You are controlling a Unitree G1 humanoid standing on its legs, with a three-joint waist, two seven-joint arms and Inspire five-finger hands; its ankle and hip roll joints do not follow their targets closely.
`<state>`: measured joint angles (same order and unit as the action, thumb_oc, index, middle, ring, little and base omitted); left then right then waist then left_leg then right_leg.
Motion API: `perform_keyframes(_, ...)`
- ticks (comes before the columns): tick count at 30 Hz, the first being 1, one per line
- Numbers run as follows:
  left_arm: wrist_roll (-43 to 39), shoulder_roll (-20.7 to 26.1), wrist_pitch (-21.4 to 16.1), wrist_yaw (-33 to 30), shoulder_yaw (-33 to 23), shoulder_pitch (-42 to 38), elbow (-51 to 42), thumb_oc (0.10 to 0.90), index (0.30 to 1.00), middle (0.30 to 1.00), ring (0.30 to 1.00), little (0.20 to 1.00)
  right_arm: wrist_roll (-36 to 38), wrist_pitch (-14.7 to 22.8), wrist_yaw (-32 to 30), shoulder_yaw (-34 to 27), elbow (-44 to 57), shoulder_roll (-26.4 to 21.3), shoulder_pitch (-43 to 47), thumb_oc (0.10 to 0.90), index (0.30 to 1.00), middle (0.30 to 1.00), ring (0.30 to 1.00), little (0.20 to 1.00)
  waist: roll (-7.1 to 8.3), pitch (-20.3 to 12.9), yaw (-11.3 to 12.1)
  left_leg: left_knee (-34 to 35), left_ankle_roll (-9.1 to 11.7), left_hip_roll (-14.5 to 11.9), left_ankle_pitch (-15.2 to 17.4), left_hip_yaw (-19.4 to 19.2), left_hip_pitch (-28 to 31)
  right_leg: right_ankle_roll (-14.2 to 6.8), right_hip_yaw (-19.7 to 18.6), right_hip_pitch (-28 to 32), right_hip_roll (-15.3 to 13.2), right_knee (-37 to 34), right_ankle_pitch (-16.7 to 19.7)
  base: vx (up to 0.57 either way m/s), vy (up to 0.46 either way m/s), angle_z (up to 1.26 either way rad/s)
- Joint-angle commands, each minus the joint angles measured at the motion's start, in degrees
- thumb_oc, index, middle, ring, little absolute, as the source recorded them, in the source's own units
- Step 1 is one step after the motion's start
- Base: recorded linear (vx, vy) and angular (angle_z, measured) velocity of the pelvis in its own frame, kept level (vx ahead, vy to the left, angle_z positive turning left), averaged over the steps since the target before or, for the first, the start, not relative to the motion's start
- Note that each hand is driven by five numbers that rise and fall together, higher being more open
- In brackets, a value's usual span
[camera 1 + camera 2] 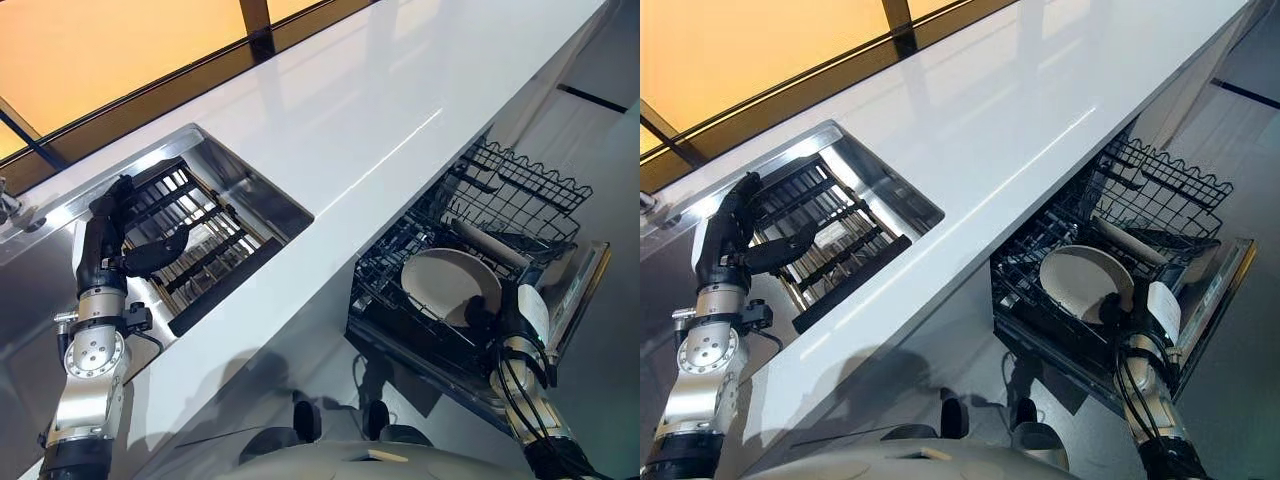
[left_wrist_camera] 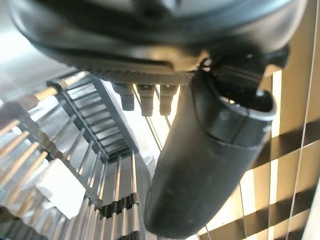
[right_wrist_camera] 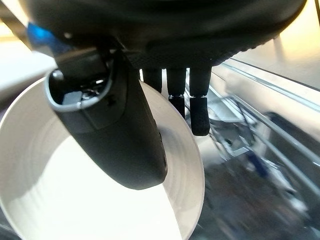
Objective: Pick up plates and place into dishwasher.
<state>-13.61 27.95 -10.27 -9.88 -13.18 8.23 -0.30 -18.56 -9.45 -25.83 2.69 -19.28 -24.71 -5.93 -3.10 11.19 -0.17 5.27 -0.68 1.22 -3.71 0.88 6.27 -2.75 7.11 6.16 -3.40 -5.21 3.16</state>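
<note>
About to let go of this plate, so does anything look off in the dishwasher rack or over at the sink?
Nothing stands out. The plate stands on edge in the dishwasher rack, with the right robot hand pinching its rim. The left robot hand hovers open over the sink's dark drying rack. No spill or damage shows.

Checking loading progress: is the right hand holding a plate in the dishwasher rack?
Yes, the right hand pinches the white plate in the dishwasher rack.

Counter runs from 7 to 1 o'clock. Sink is set into it at 9 o'clock, with a rack inside. Left hand is over the rack's 9 o'clock end. Dishwasher basket sits below the counter at 4 o'clock, with a plate in it. Right hand is at the plate's 4 o'clock edge.
</note>
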Motion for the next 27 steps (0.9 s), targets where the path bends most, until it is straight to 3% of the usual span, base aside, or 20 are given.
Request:
perform_keyframes(1, -1.9, 4.3, -6.6, -2.6, -0.9, -4.2, -2.3, 0.8, 0.9, 0.9, 0.9, 0.9, -5.3, 1.1, -2.7, 0.7, 3.9, -4.9, 8.4, 0.1, 0.3, 0.3, 0.3, 0.2, -0.93, -0.1, 0.6, -1.0, -2.2, 3.5, 7.2, -1.8, 1.3, -1.1, 2.1, -2.7, 3.0, 9.1, -8.8, 0.0, 0.007, 0.04)
perform_keyframes(6, -2.1, 4.3, -6.6, -2.2, -0.4, -3.6, -3.0, 0.8, 0.9, 0.9, 0.9, 0.9, -8.4, 1.1, -1.4, 3.5, 5.3, -5.3, 9.0, 0.1, 0.3, 0.3, 0.3, 0.2, -0.87, 0.3, 1.0, -1.5, -2.4, 3.5, 7.2, -1.7, 0.9, -1.2, 2.2, -3.1, 2.9, 9.6, -8.9, 0.0, 0.001, 0.06)
perform_keyframes(7, -2.2, 4.3, -6.6, -2.0, -0.3, -3.5, -3.2, 0.8, 0.9, 0.9, 0.9, 0.9, -8.4, 1.8, -1.2, 3.8, 5.8, -5.4, 9.1, 0.358, 0.521, 0.521, 0.521, 0.458, -0.85, 0.4, 1.1, -1.6, -2.4, 3.5, 7.2, -1.7, 0.8, -1.2, 2.2, -3.1, 2.9, 9.6, -8.9, 0.0, -0.005, 0.04)
perform_keyframes(8, -2.0, 4.2, -6.5, -1.8, -0.2, -3.5, -3.3, 0.8, 0.9, 0.9, 0.9, 0.9, -7.6, 3.6, -0.8, 4.2, 6.8, -5.7, 9.3, 0.707, 0.82, 0.82, 0.82, 0.807, -0.84, 0.5, 1.2, -1.7, -2.5, 3.5, 7.1, -1.6, 0.7, -1.2, 2.3, -3.2, 2.9, 9.7, -8.8, 0.0, -0.008, 0.03)
perform_keyframes(9, -1.9, 4.1, -6.6, -1.6, -0.2, -3.3, -3.4, 0.8, 0.9, 0.9, 0.9, 0.9, -6.1, 6.2, -0.7, 4.3, 8.2, -6.0, 9.4, 0.8, 0.9, 0.9, 0.9, 0.9, -0.79, 0.6, 1.2, -1.7, -2.5, 3.5, 7.1, -1.5, 0.7, -1.3, 2.3, -3.2, 2.9, 9.7, -8.8, 0.0, -0.012, 0.03)
perform_keyframes(13, -1.3, 3.5, -8.6, -0.5, 0.0, -3.0, -1.7, 0.8, 0.9, 0.9, 0.9, 0.9, 11.4, 18.4, 0.0, 2.1, 15.3, -4.9, 9.5, 0.8, 0.9, 0.9, 0.9, 0.9, -0.76, 0.8, 1.1, -1.9, -2.5, 3.3, 7.1, -1.7, 0.6, -1.3, 2.2, -3.4, 2.9, 9.8, -8.8, 0.0, 0.0, 0.0)
perform_keyframes(14, -1.1, 3.2, -9.1, -0.1, 0.0, -2.8, -1.4, 0.8, 0.9, 0.9, 0.9, 0.9, 17.7, 23.0, 0.8, 0.5, 16.9, -3.7, 9.0, 0.8, 0.9, 0.9, 0.9, 0.9, -0.79, 0.8, 0.9, -1.9, -2.5, 3.3, 7.2, -1.8, 0.5, -1.3, 2.1, -3.5, 3.0, 9.8, -8.8, 0.0, 0.0, 0.0)
perform_keyframes(17, -1.1, 3.0, -9.7, 0.3, -0.5, -2.3, -1.0, 0.8, 0.9, 0.9, 0.9, 0.9, 24.5, 29.6, 1.0, -3.1, 19.9, -1.5, 8.2, 0.8, 0.9, 0.9, 0.9, 0.9, -0.97, 0.8, 0.4, -1.8, -2.7, 3.3, 7.3, -1.9, 0.5, -1.4, 1.8, -3.6, 3.1, 9.7, -8.8, 0.0, 0.0, 0.0)
perform_keyframes(27, -2.6, 3.6, -9.3, 1.4, -2.7, 0.0, -1.7, 0.8, 0.9, 0.9, 0.9, 0.9, 31.3, 37.9, -6.0, -14.3, 24.9, 1.7, 3.5, 0.8, 0.9, 0.9, 0.9, 0.9, -0.67, 0.6, -1.5, -2.1, -2.9, 3.3, 7.8, -3.6, 0.9, -1.5, 0.8, -3.6, 3.6, 9.6, -8.9, 0.0, -0.009, -0.03)
